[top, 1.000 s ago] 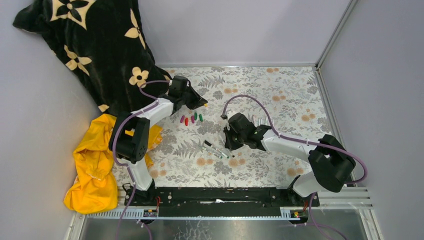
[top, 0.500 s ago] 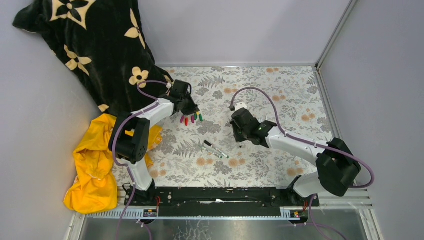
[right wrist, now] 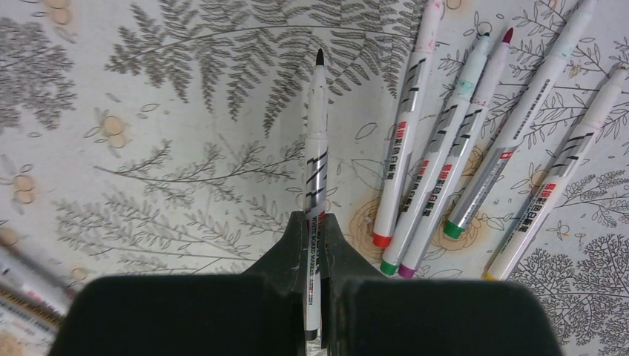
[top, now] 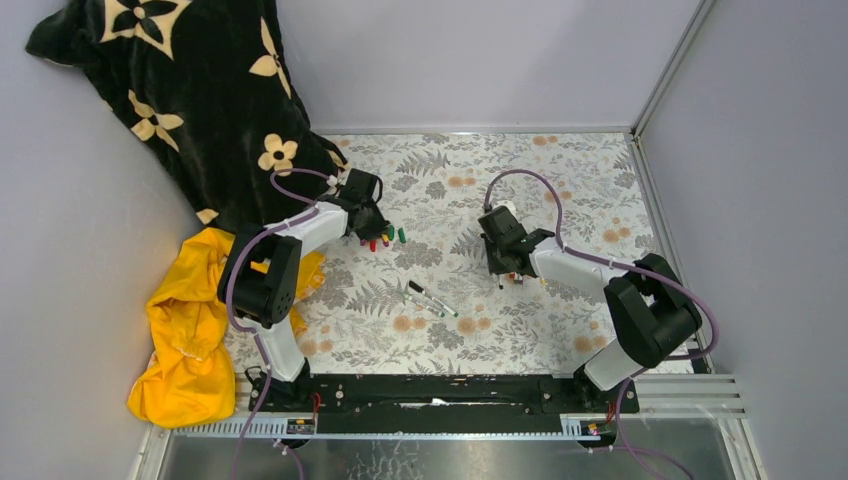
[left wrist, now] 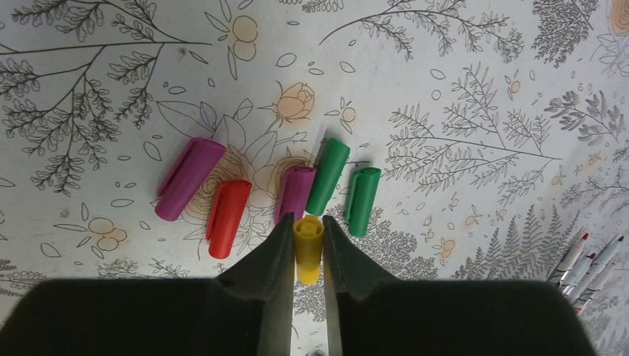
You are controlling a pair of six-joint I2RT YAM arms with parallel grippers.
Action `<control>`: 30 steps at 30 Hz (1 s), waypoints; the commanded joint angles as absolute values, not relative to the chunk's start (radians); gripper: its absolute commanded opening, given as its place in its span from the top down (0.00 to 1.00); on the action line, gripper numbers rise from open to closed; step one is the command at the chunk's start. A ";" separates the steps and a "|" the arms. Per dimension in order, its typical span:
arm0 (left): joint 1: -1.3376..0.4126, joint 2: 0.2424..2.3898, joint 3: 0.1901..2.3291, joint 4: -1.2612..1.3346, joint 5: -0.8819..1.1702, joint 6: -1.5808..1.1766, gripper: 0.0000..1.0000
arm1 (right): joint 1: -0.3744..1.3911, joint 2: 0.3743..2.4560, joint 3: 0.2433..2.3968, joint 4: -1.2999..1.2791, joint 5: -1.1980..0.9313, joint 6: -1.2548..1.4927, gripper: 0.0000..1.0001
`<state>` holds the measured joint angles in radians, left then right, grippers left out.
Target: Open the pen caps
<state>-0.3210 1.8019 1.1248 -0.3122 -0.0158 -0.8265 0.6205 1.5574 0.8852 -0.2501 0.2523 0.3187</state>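
My left gripper [left wrist: 306, 221] is shut on an orange-yellow pen cap [left wrist: 308, 252], just in front of a row of loose caps on the table: a magenta cap [left wrist: 189, 178], a red cap [left wrist: 228, 217], a second magenta cap [left wrist: 297, 193] and two green caps [left wrist: 328, 176]. In the top view this gripper [top: 380, 232] is at the caps [top: 392, 237]. My right gripper [right wrist: 315, 219] is shut on an uncapped black-tipped pen [right wrist: 317, 141], pointing away from me. Several uncapped pens [right wrist: 438, 170] lie just right of it. In the top view the right gripper [top: 508, 268] is right of centre.
Pens [top: 432, 298] lie in the middle of the floral table; they also show in the right wrist view. A black flowered cloth [top: 190, 90] and a yellow cloth [top: 190, 330] lie at the left. Grey walls stand at the back and right.
My left gripper has come down and nearer with the yellow cap, to the row of caps. My right gripper has carried the pen right and back, to the uncapped pens.
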 commanded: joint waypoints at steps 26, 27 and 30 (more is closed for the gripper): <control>-0.307 1.641 1.050 -0.325 -0.058 -0.851 0.51 | 0.548 1.639 0.939 -0.195 0.303 0.280 0.64; -0.306 1.624 1.047 -0.325 -0.054 -0.853 0.50 | 0.549 1.622 0.933 -0.182 0.302 0.275 0.62; -0.307 1.580 1.037 -0.323 -0.039 -0.854 0.49 | 0.550 1.551 0.918 -0.160 0.283 0.249 0.58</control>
